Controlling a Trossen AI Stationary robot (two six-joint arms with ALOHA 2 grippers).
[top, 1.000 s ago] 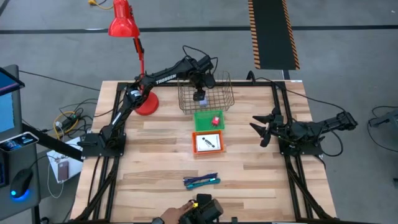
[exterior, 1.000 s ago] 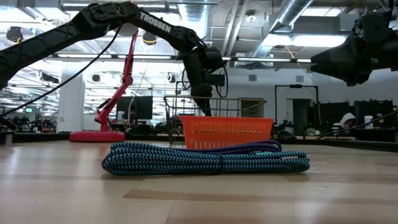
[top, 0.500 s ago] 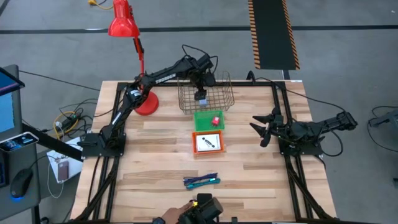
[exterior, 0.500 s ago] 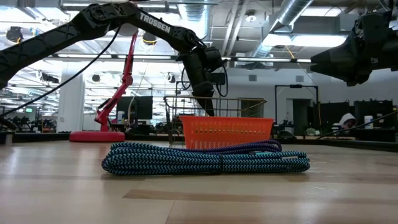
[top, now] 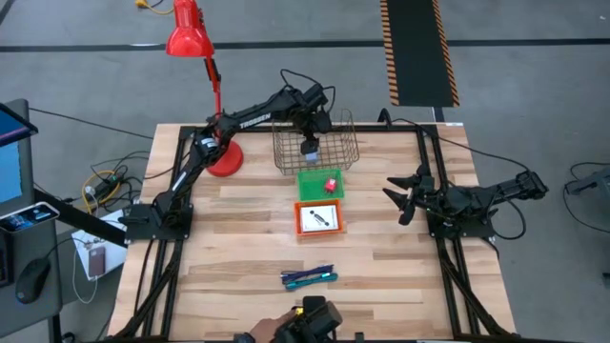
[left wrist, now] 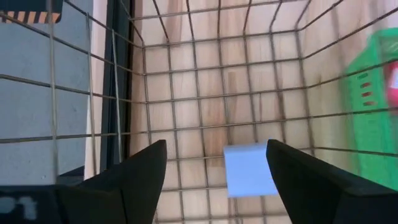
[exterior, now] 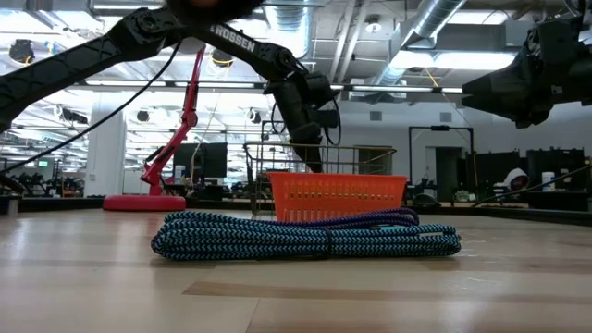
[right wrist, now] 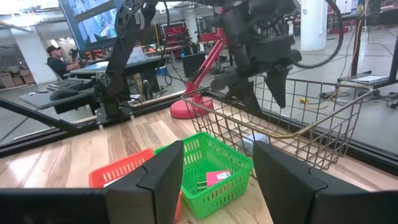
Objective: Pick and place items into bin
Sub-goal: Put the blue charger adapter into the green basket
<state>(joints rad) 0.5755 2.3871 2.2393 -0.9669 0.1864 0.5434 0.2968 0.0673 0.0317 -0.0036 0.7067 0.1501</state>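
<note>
My left gripper [top: 308,145] hangs open inside the wire basket [top: 329,157] at the table's far side, its fingers [left wrist: 146,171] spread above the basket floor. A pale blue flat block [left wrist: 249,169] lies on that floor below and between them, untouched. Nearer me, a green basket [top: 315,184] holds a small red block [top: 331,184]. An orange tray [top: 319,218] holds a white card with a black mark. A coil of blue and teal braided cord [exterior: 305,236] lies near the table's near edge. My right gripper [top: 398,200] waits open at the table's right side.
A red desk lamp [top: 205,76] stands with its base [top: 224,157] at the far left, beside my left arm. Black frame rails run along the table's left and right edges. Bare wood lies between the orange tray and the cord coil [top: 308,277]. A person's hand shows at the near edge [top: 253,336].
My left gripper has drifted slightly toward the table's right inside the wire basket, staying open. The person's hand at the near edge has also shifted a little.
</note>
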